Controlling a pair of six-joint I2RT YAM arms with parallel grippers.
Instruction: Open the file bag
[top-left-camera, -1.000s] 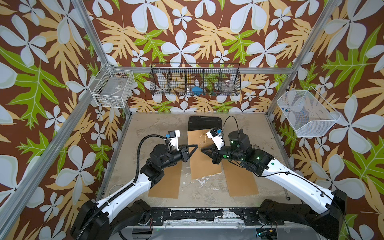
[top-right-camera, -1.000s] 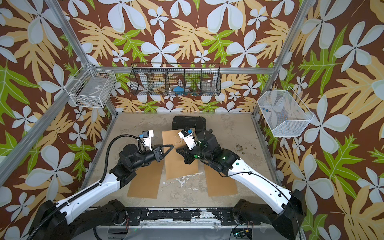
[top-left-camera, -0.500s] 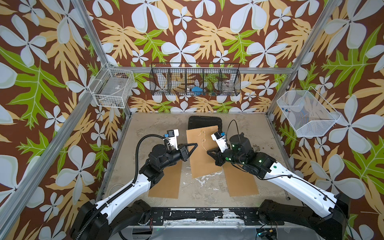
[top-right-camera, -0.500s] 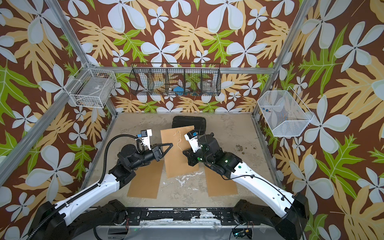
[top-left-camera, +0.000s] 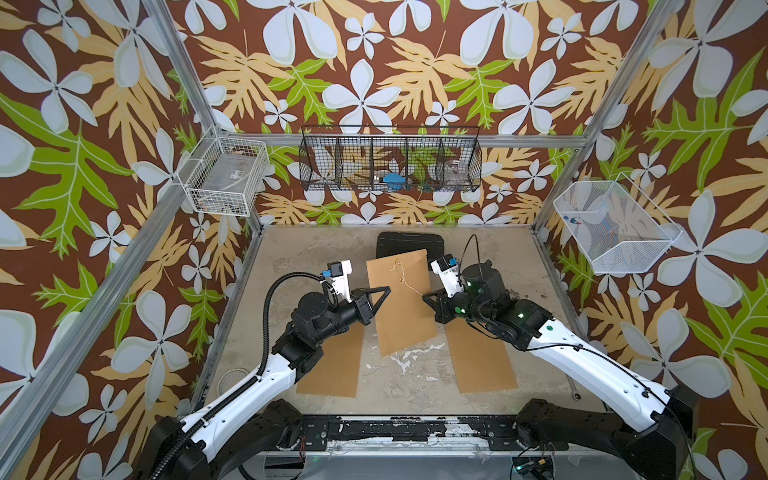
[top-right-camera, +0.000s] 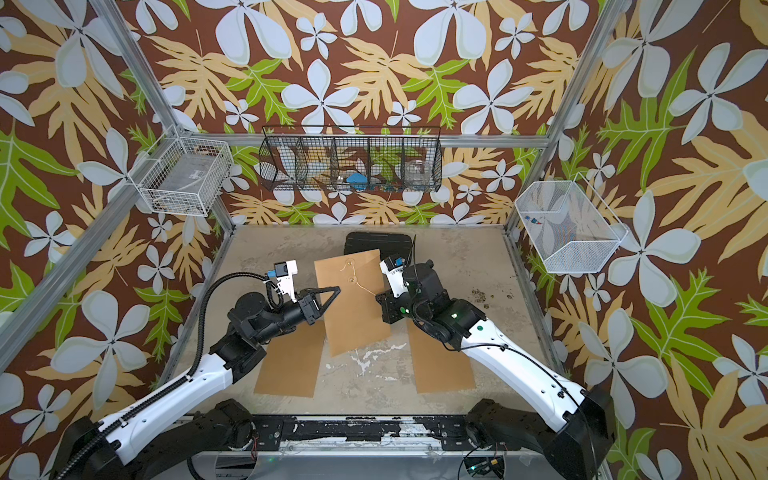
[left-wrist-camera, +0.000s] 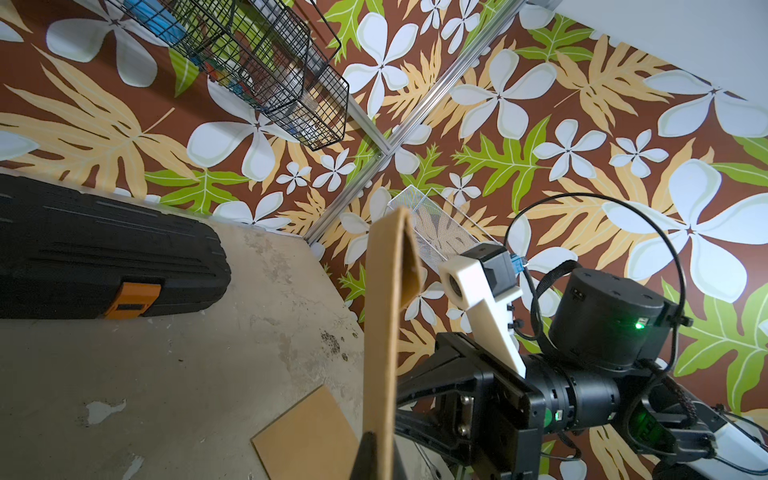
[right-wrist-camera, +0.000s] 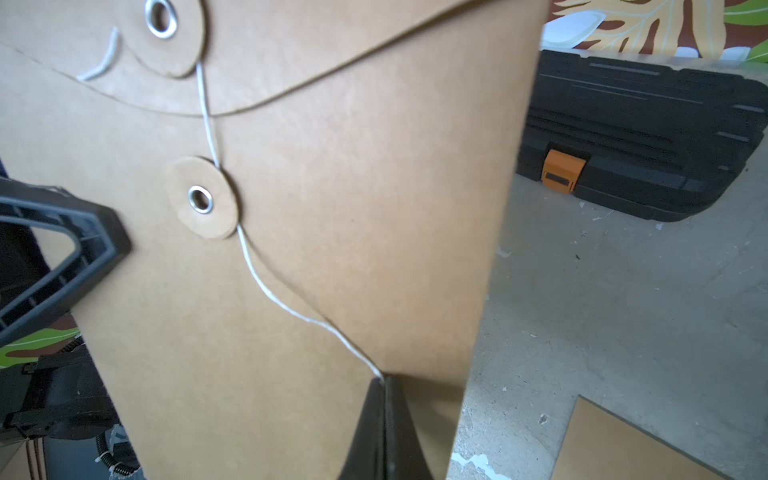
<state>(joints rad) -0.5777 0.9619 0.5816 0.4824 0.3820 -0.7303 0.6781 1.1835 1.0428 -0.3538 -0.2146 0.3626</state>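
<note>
Pulling rightward since a second ago, the right fingers (top-left-camera: 428, 297) stay clenched on the thin white string (right-wrist-camera: 266, 291), now stretched from the round eyeleted card disc (right-wrist-camera: 202, 198). The left fingers (top-left-camera: 386, 288) grasp the left edge of the smooth brown kraft file bag (top-left-camera: 401, 316), held raised over the middle of the worktop (top-left-camera: 316, 257).
</note>
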